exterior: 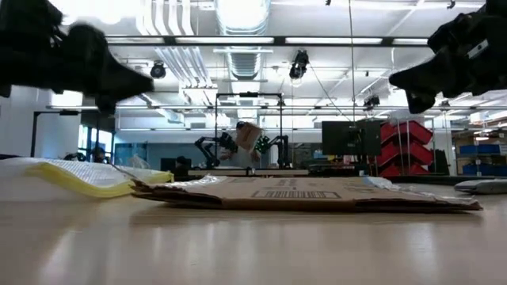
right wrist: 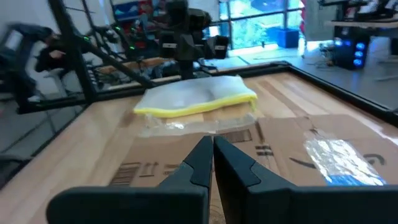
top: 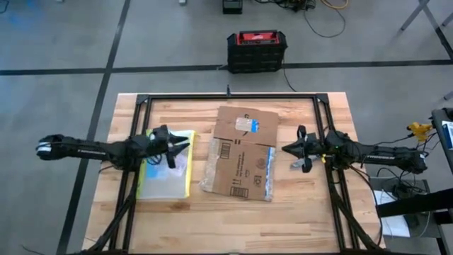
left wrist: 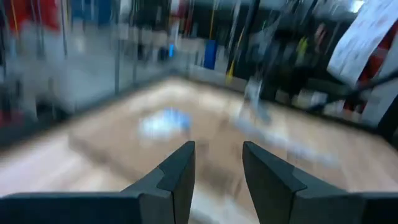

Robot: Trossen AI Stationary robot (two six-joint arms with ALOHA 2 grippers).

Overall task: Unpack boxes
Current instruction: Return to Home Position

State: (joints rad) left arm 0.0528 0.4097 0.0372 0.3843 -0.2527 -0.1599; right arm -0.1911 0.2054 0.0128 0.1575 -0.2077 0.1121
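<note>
Flattened box (top: 241,159) lies mid-bench (top: 297,212).
Left tool (left wrist: 217,149) released over the pouch (top: 166,177); right tool (right wrist: 212,143) clenched empty, nearer the right edge.

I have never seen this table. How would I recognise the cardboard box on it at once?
On the wooden table, look between the left gripper, above the yellow-edged pouch, and the right gripper. Near the table's middle lies the cardboard box, broken down flat. Unlike the clear pouch beside it, it is brown, with black printed marks and tape.
</note>
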